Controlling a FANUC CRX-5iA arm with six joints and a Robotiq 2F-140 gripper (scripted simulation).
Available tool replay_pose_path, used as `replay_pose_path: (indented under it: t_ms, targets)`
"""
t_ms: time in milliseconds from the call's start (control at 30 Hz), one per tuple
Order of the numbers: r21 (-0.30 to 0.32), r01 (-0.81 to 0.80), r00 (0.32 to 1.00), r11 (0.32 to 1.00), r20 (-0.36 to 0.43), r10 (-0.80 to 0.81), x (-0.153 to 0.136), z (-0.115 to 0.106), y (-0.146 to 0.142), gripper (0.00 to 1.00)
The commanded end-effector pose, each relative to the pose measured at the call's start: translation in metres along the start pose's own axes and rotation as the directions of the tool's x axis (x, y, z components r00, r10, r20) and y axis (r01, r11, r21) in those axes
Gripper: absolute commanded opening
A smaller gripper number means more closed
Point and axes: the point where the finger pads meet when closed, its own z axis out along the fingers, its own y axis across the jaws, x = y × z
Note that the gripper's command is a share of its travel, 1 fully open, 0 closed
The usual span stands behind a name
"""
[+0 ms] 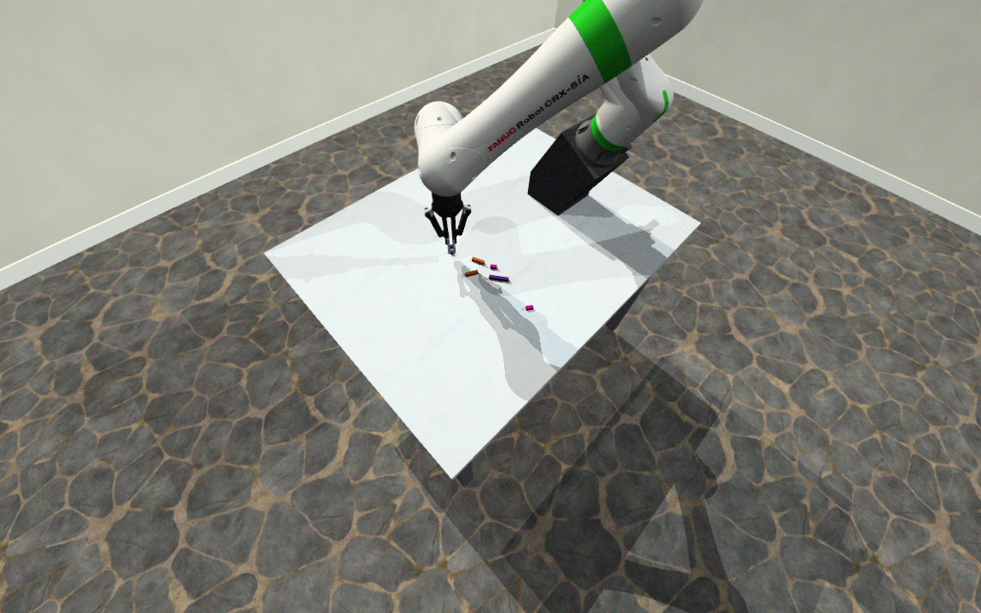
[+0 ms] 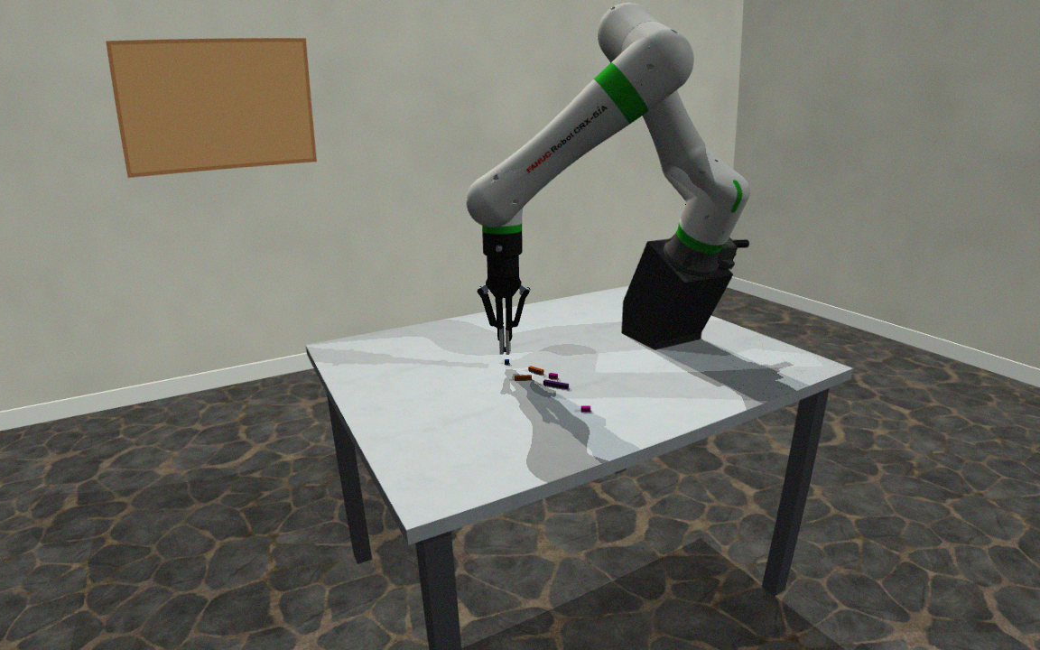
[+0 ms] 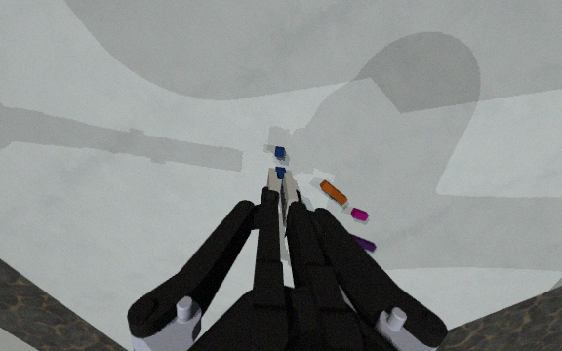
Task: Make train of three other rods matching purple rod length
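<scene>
My gripper (image 1: pixel 450 245) (image 2: pixel 504 348) (image 3: pixel 278 180) is shut on a small blue rod (image 3: pixel 280 172) held at its fingertips, a little above the white table (image 1: pixel 403 365) (image 2: pixel 427 452) (image 3: pixel 115 205). A second blue rod (image 2: pixel 506 361) (image 3: pixel 279 152) lies on the table just beyond the fingertips. To the right lie an orange rod (image 1: pixel 478 260) (image 2: pixel 535 370) (image 3: pixel 334 192), a magenta rod (image 1: pixel 493 266) (image 2: pixel 553 376) (image 3: pixel 359 214) and the purple rod (image 1: pixel 499 278) (image 2: pixel 556 385) (image 3: pixel 365 244). A second orange rod (image 1: pixel 471 272) (image 2: pixel 522 377) is hidden behind my fingers in the wrist view.
A second magenta rod (image 1: pixel 530 307) (image 2: pixel 586 409) lies apart, nearer the table's right edge. The arm's black base (image 1: pixel 566 174) (image 2: pixel 673 294) stands at the table's far right edge.
</scene>
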Motion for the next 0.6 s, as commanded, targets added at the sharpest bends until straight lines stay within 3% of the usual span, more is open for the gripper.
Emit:
replay_pose_path:
  t_ms: [0, 233, 567]
  targets:
    - [0.0, 0.0, 1.0, 1.0, 0.0, 0.0, 0.0, 0.005, 0.0, 0.03]
    - [0.0, 0.0, 1.0, 1.0, 0.0, 0.0, 0.0, 0.023, -0.001, 0.03]
    - [0.0, 0.0, 1.0, 1.0, 0.0, 0.0, 0.0, 0.026, -0.001, 0.03]
